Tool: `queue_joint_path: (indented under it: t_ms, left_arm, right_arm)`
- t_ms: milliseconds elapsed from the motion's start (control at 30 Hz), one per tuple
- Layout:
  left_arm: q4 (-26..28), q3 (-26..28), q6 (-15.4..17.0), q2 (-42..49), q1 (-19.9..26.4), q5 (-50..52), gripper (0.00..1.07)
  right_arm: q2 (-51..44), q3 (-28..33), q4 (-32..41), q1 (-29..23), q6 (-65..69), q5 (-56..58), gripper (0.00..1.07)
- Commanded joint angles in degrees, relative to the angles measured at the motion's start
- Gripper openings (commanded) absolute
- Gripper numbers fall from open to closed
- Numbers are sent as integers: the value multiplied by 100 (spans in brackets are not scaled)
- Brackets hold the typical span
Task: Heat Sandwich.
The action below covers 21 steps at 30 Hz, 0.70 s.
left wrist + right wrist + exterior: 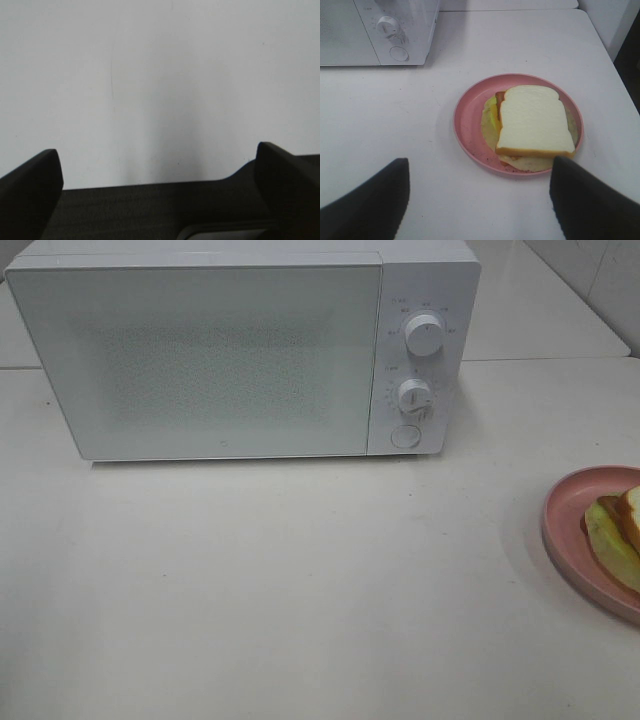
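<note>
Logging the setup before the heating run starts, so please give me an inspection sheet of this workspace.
Surface: white table, bare in front of the microwave.
Job's things: sandwich lying on the pink plate at the table's right edge; white microwave, door closed, two knobs and a button on its right panel.
Clutter: nothing seen.
Grippers: left hand open over bare table; right hand open, above the table short of the plate, holding nothing.
Cables: nothing seen.
Surroundings: second white table behind; wall at the far right.
</note>
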<state>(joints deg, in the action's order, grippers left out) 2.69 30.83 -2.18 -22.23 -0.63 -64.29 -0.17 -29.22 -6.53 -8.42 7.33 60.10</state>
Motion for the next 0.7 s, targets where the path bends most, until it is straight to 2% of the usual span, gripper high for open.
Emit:
queue_joint_path:
  t_ms: [33,100,433,700]
  left_arm:
    - [11,-34,34,458,0,97,99]
    - [-6,-34,34,1043,0,109,99]
    - [34,-252,34,2429,0,493,99]
    - [40,-252,23,2372,0,493,99]
  right_arm:
    - [-160,6,-6,46,-17,-57,75]
    - [-160,6,-6,46,-17,-57,75]
    - [-160,6,-6,46,-17,-57,75]
    - [-132,6,-6,46,-17,-57,75]
